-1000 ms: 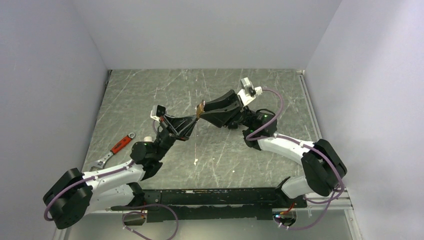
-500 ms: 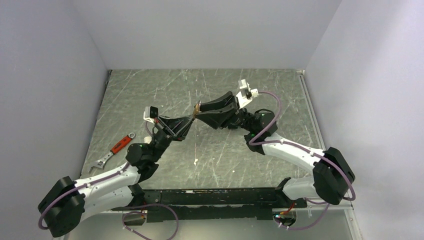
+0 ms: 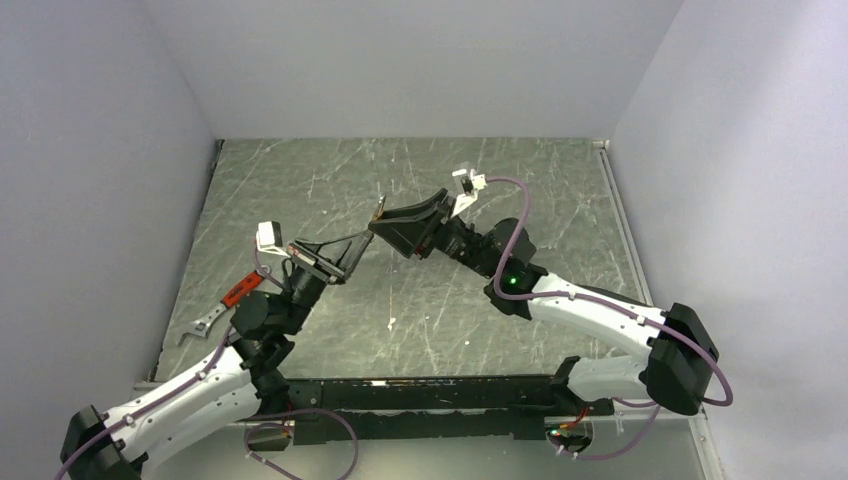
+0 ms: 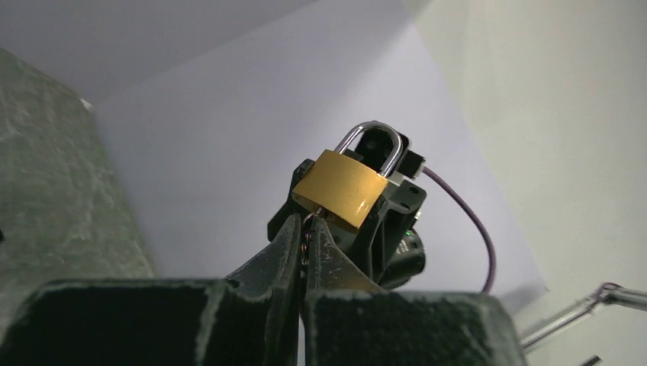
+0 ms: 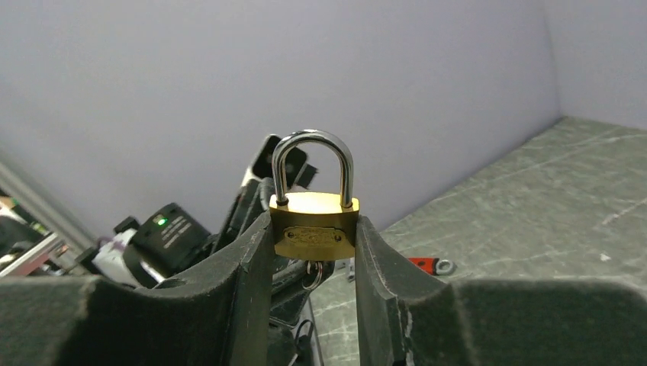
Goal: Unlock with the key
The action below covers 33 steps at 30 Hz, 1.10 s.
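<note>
A brass padlock (image 3: 378,210) with a silvery shackle, shut, is held in the air above the table's middle. My right gripper (image 3: 386,224) is shut on its body; in the right wrist view the padlock (image 5: 314,225) sits upright between the fingers (image 5: 252,259). My left gripper (image 3: 363,238) meets the padlock's underside. In the left wrist view the left gripper (image 4: 306,226) is shut on the key (image 4: 307,238), its tip at the padlock's (image 4: 339,188) bottom. The key is mostly hidden; its small ring (image 5: 314,276) hangs under the lock.
A red-handled adjustable wrench (image 3: 228,300) lies on the grey marbled table (image 3: 560,200) at the left, close to the left arm. White walls enclose the table on three sides. The wrench's red end also shows in the right wrist view (image 5: 424,264).
Both grippers, still joined at the padlock and key, have shifted left and slightly farther back. The left arm has moved its elbow outward and the right arm has reached farther left.
</note>
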Available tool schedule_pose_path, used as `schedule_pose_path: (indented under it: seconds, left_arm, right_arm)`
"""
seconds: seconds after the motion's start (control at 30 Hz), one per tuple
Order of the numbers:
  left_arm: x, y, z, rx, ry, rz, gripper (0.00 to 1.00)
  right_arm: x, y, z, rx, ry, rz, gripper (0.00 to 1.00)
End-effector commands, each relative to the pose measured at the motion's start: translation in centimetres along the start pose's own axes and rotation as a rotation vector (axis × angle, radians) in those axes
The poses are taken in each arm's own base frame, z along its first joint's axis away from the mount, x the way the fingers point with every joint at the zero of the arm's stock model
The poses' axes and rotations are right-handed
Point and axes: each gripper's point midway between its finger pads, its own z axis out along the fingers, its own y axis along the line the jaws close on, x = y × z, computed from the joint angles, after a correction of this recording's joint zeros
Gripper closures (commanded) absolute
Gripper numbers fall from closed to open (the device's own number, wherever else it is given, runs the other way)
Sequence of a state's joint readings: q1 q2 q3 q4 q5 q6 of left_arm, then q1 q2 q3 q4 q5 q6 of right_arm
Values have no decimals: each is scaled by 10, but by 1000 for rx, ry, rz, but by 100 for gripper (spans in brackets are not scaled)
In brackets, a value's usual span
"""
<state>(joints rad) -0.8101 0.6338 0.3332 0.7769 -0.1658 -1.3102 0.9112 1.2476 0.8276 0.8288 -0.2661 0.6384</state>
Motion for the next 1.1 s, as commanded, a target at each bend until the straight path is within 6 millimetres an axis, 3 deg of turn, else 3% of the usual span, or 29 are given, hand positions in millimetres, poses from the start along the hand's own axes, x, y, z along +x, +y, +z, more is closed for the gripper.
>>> schedule_pose_path:
  seconds: [0.0,0.2,0.5,0.6,0.7,0.77,0.9,1.07]
  left_arm:
    - [-12,-13,7,-15,-32,168,100]
    - [-13,0,8,-62,-37,233,100]
    - [-30,46,-6,-316,-51,444,98]
    - [-30,57,-12,-338,-40,490,79]
    - [-30,64,-18,-366,-26,502,46]
    - [-30,67,-21,-394,-19,505,31]
    - [-31,68,-28,-411,3,542,24]
    - [-25,59,-45,-405,164,741,31]
  right_arm:
    - [20,-9,9,142,80,-7,100]
    - [23,-11,18,228,93,0,100]
    - [30,-46,10,429,127,-36,100]
    - [28,-48,9,437,123,-47,100]
    - [23,-48,10,443,118,-61,100]
    - [19,-48,9,454,111,-74,100]
    - [12,-52,6,482,110,-122,100]
    - [13,-58,-10,501,203,-252,100]
